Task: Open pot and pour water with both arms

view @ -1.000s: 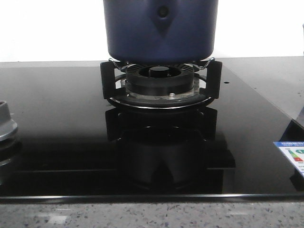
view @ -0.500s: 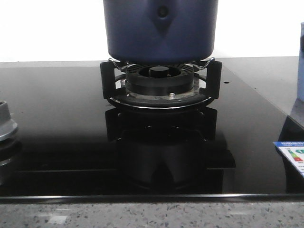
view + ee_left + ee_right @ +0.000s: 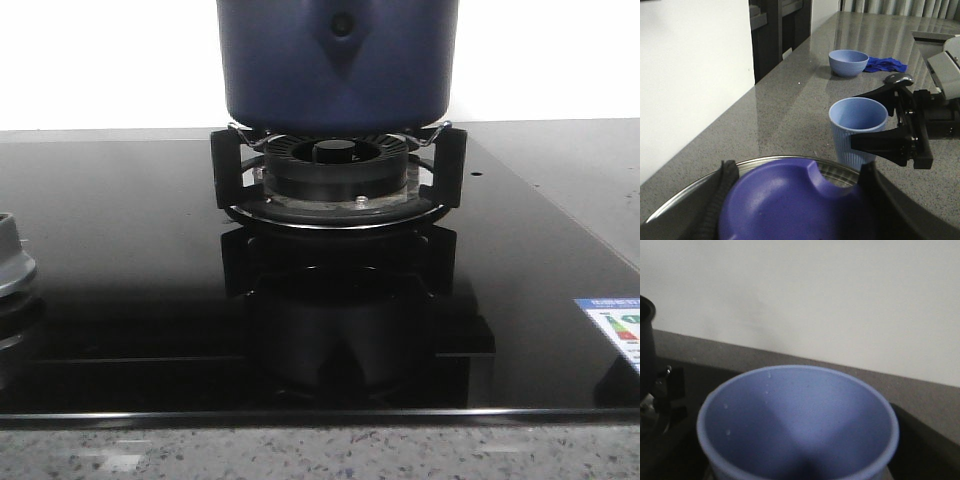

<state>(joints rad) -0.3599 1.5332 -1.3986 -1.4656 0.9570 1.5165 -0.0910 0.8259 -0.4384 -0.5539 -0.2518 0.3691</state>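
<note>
The dark navy pot (image 3: pixel 338 65) stands on the burner grate (image 3: pixel 338 185) at the back centre of the black hob; its top is cut off by the frame. It also shows dark at the edge of the right wrist view (image 3: pixel 645 350). My left gripper (image 3: pixel 797 172) is shut on the purple-blue knob (image 3: pixel 790 200) of a steel-rimmed lid (image 3: pixel 765 162), held away from the pot over the grey counter. My right gripper (image 3: pixel 875 120) is shut on a light blue ribbed cup (image 3: pixel 857 130). The cup's open mouth (image 3: pixel 797 425) fills the right wrist view and hides the fingers. Neither gripper shows in the front view.
A small grey metal burner cap (image 3: pixel 12 262) sits at the hob's left edge. A label sticker (image 3: pixel 615 325) lies at its right. A blue bowl (image 3: pixel 848 62) and a blue cloth (image 3: pixel 885 64) lie farther along the counter. A white wall (image 3: pixel 690 75) runs alongside.
Half a second ago a blue-grey shape showed at the right edge of the front view; it has now left that view. The pot has not moved.
</note>
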